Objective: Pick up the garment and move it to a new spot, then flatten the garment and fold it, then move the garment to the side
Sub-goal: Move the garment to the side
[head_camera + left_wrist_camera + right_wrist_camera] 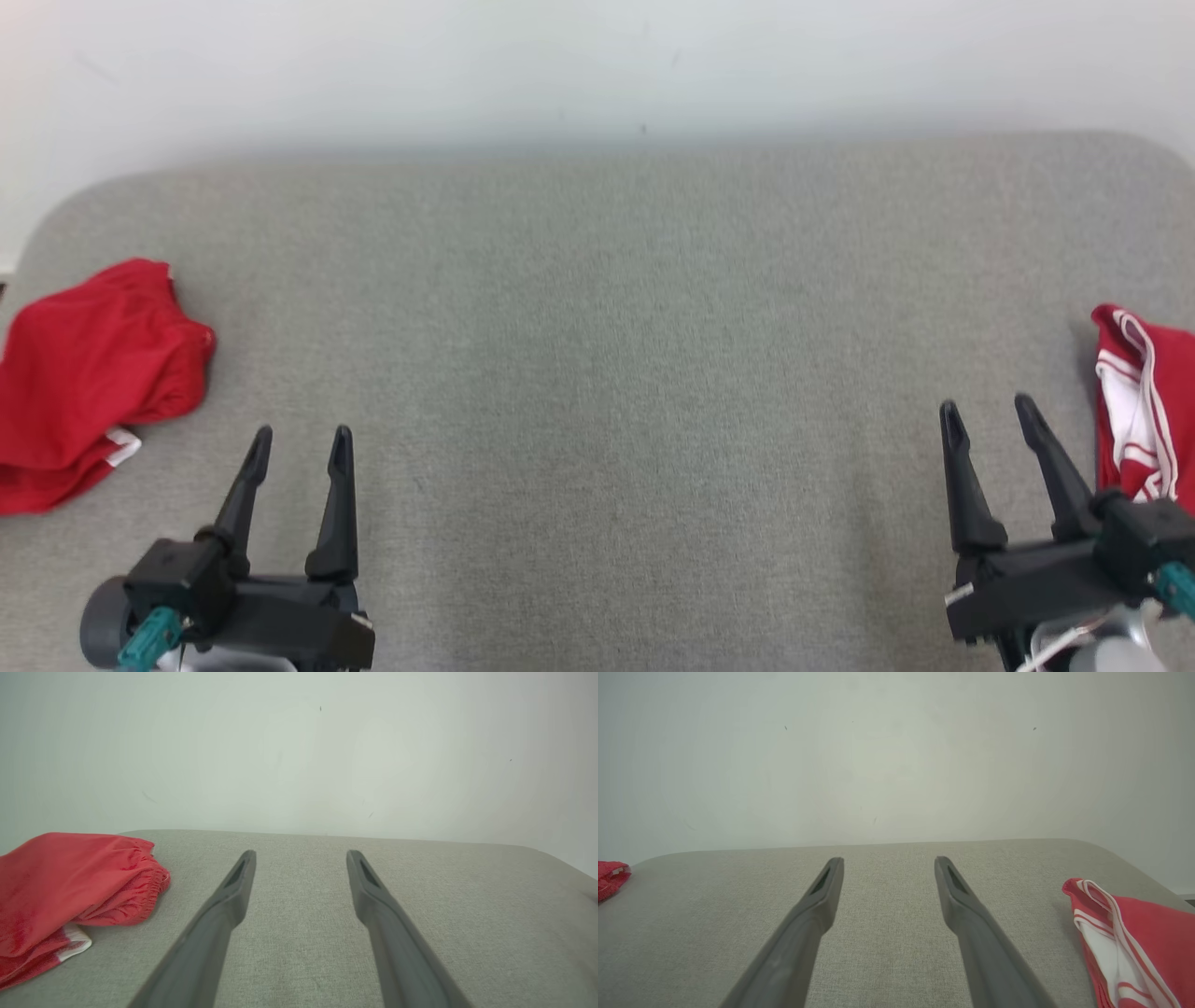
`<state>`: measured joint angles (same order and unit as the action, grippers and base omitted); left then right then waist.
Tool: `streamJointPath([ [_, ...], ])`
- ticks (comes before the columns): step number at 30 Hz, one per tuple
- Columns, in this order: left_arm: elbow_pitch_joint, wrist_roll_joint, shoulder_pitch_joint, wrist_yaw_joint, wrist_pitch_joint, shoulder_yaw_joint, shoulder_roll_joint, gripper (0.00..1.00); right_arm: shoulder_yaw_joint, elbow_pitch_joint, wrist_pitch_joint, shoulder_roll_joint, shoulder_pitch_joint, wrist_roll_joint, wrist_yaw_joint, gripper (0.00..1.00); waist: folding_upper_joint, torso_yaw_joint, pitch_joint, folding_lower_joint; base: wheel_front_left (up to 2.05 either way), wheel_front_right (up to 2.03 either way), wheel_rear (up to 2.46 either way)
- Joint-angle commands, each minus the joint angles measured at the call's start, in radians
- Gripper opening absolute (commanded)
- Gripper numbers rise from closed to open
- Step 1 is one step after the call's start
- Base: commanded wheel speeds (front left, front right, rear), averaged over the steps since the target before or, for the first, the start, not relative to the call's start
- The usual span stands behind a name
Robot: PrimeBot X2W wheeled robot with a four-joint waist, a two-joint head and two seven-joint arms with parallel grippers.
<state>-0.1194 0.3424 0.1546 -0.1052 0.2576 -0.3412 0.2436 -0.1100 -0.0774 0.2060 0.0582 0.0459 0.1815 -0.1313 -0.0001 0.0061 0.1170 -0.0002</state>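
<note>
- While both pairs of fingers stand wide apart and hold nothing, a big bare stretch of grey worktop [597, 373] lies between them, with lots of room to move.
- The left fingers [338, 495] are at the near left. The right fingers [962, 476] are at the near right. All of them point to the far side.
- A red garment [93, 373] lies in a soft heap at the left edge of the worktop. A bit of white peeks out on its near side. Its right side has a crinkly, stretchy band.
- That heap is near the left fingers, but they do not touch it.
- A red and white garment [1144, 411] lies at the right edge, with thin white stripes. The edge of the head view cuts it off.
- It is just beside the right fingers. They do not touch it.
- Which of the two is the one to fold, I cannot tell.
- The worktop is covered in grey cloth. Its two far corners are round.
- Behind its far edge is a plain pale wall [597, 65] with a few tiny dark specks.
</note>
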Motion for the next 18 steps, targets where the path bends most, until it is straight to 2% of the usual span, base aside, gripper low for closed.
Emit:
streamJointPath([
  [1,-0.005,0.003,-0.02,0.007,0.008,0.004,0.001,1.0,-0.007,0.008,-0.007,-0.003,-0.028,-0.013,0.001,1.0,0.0001,0.023,-0.063,0.0002,0.0,0.0,0.0],
  [12,-0.009,-0.012,-0.095,0.011,0.007,0.031,0.007,1.0,0.01,0.086,-0.054,-0.007,-0.149,0.017,0.001,1.0,0.0001,0.015,-0.144,0.0002,0.0,0.0,0.0],
  [18,-0.033,-0.021,-0.118,0.033,0.007,0.026,0.017,1.0,-0.047,0.091,-0.052,-0.007,-0.193,0.058,0.001,1.0,0.0001,0.018,-0.176,0.0002,0.0,0.0,0.0],
])
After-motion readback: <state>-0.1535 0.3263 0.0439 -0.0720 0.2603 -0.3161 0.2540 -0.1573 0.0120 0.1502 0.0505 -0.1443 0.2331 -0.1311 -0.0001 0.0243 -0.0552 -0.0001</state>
